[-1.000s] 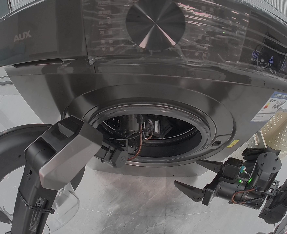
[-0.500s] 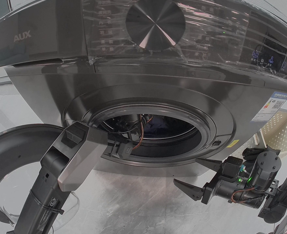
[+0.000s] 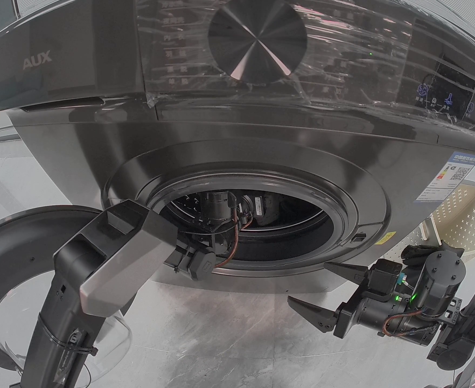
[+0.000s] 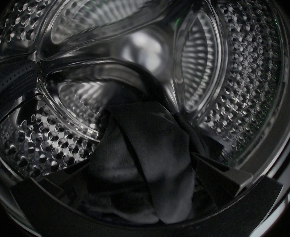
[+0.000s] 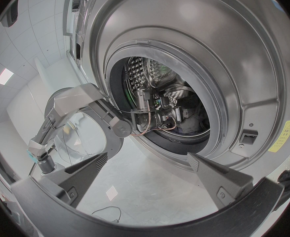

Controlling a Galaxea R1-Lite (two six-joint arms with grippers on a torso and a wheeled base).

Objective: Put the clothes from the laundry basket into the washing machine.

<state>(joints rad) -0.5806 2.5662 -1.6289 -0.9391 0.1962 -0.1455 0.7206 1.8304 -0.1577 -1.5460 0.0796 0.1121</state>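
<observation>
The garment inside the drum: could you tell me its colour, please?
The garment is plain dark grey, clearest in the left wrist view.

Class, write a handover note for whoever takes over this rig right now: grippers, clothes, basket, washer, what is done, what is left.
Left gripper: open, inside the drum, a dark garment between its fingers.
Right gripper: open, empty, low in front of the washing machine.
Door open; laundry basket on the machine's right.
Done: dark garment in the drum.
Left: withdraw the left arm; fetch what looks like dark clothing at the basket.
</observation>
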